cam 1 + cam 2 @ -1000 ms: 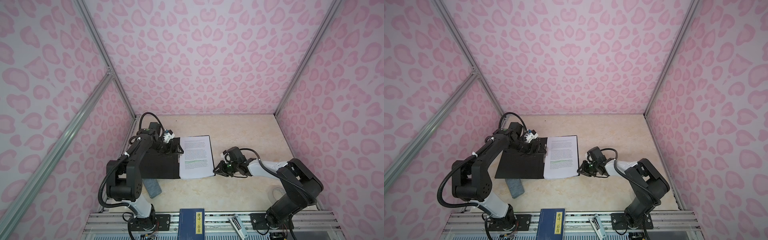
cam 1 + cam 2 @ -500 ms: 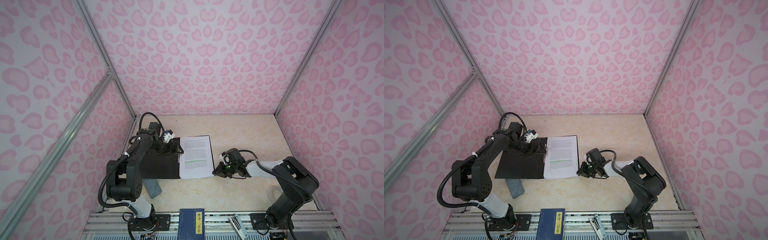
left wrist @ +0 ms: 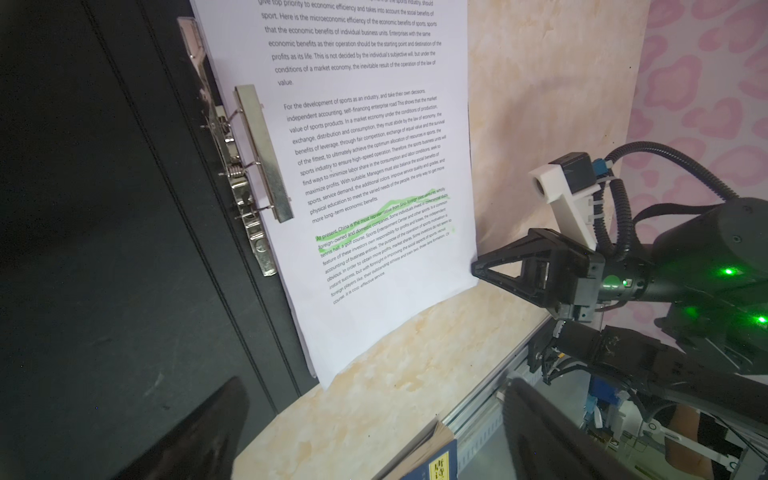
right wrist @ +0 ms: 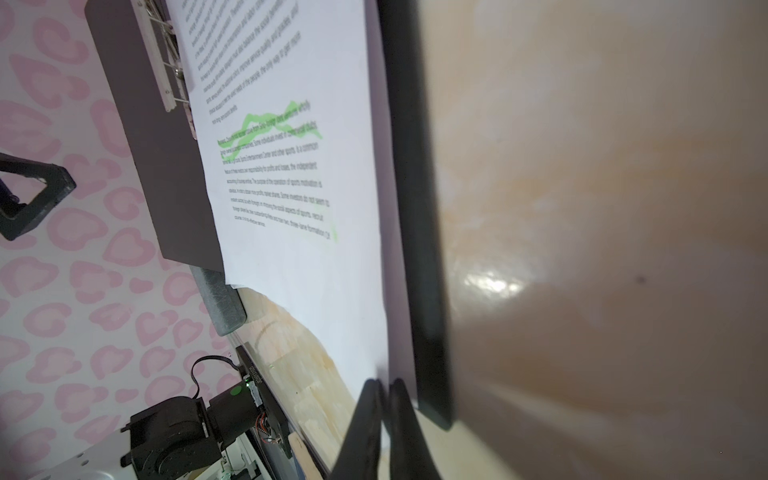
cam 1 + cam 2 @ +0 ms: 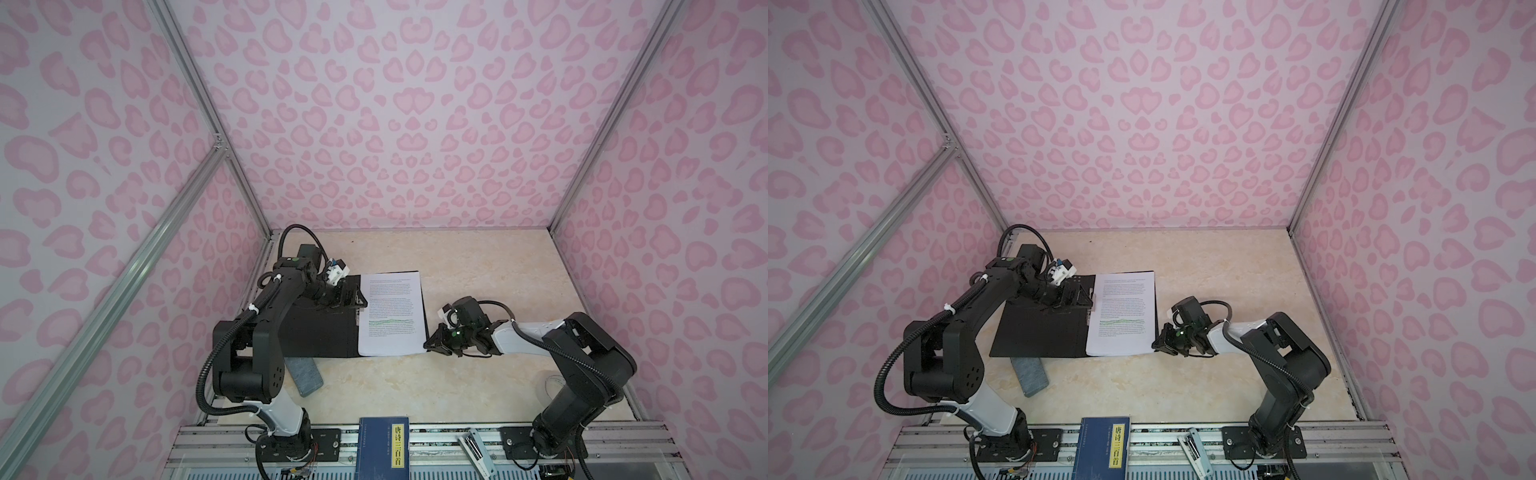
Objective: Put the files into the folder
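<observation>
Corner pinch on the papers [image 5: 390,316] in the open folder [image 5: 320,332]
The papers rest on the folder's right leaf, near the middle of the table. The right gripper [image 5: 430,343] is nearly closed, seemingly pinching their near corner; the left gripper [image 5: 349,297] hovers wide open, empty. A tug could skew the top sheet.

The files [image 5: 390,316] lie on the right half of the open folder [image 5: 320,332], on the table [image 5: 478,266]; a pad [image 5: 306,376] sticks out under its near edge. A book [image 5: 384,449] lies in front.
</observation>
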Robot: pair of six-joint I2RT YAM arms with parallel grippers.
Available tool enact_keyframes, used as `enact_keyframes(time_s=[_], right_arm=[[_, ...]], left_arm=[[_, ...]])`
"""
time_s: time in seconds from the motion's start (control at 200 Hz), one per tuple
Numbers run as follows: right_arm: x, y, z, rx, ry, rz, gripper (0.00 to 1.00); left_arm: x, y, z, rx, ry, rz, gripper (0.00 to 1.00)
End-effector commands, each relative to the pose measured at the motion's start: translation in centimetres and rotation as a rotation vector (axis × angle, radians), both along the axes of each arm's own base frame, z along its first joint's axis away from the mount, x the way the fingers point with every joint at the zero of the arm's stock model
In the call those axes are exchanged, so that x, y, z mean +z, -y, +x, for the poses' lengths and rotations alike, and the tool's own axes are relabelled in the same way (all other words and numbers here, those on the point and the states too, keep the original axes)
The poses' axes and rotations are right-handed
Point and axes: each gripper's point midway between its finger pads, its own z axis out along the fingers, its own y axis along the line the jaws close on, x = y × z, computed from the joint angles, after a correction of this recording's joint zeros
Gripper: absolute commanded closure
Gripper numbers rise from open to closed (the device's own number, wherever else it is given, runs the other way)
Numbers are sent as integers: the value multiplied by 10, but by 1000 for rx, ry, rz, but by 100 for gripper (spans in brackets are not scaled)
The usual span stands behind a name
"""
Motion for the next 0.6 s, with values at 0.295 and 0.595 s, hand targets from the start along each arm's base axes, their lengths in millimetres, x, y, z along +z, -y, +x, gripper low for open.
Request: enact_keyframes(time_s=[0.295, 0.595], right_arm=[[19, 11, 10, 12, 71, -75, 73], [52, 36, 87, -17, 228, -105, 73]], left_arm=[[16, -5, 0, -16, 41, 27, 1], [42, -58, 20, 116, 184, 171, 1]])
